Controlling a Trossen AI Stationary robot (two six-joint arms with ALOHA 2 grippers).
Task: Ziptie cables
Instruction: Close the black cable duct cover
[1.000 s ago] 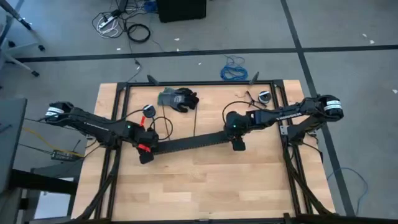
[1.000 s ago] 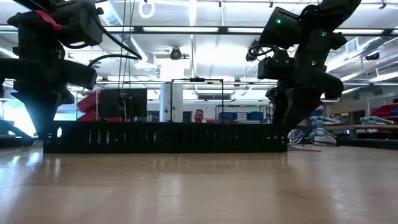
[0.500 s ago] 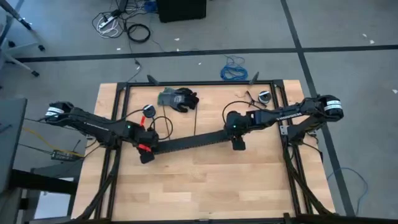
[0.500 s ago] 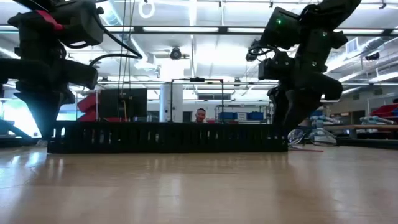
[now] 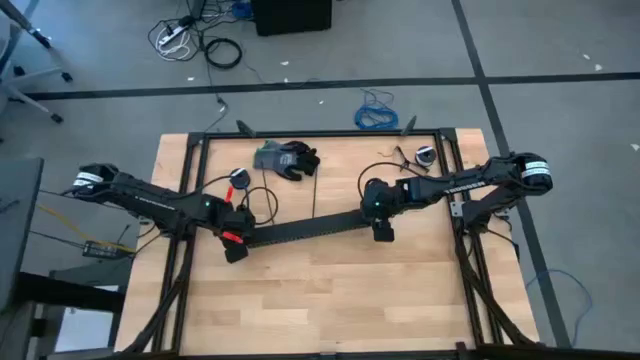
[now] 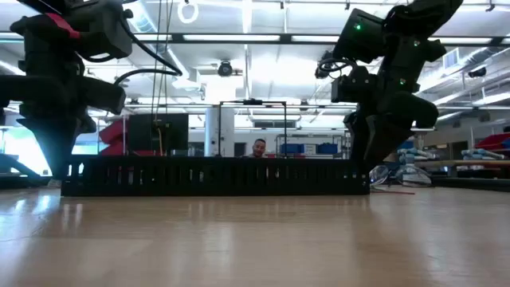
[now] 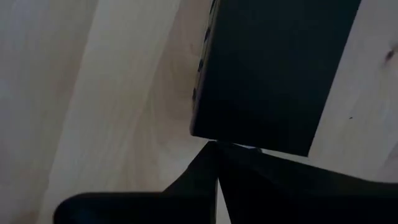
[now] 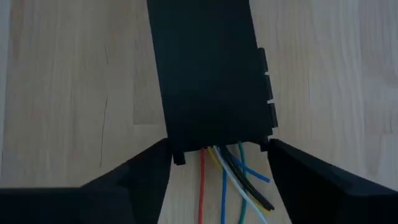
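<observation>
A long black strip [image 5: 305, 229] lies flat on the wooden table between my two grippers. My left gripper [image 5: 234, 243] is at its left end with the fingers shut together [image 7: 216, 163]. My right gripper [image 5: 381, 226] is at its right end, one finger on each side of the strip [image 8: 208, 74]. Thin cables [image 8: 231, 180] in red, yellow, blue, green, white and black come out of that end and lie on the table between the fingers. In the low view the strip [image 6: 215, 175] stands as a low black wall between both arms. My left gripper sets its shut fingertips [image 7: 215, 149] against the strip's left end edge [image 7: 249, 144], pointing down at the table. The strip lies flat on the table. My right gripper pinches the strip's right end by its two long sides [image 8: 173, 149] between its two fingers, which point down toward the table. That end rests on the table.
A black glove [image 5: 288, 158] lies at the table's far edge. Small round parts [image 5: 238, 177] [image 5: 424, 155] with thin wires lie near the far corners. A thin dark wire [image 5: 313, 198] runs from the glove toward the strip. A blue coiled cable [image 5: 378, 115] lies on the floor beyond.
In the low view the strip has slid a little toward the table's right edge, still flat on the table. Both grippers keep their places at its ends.
</observation>
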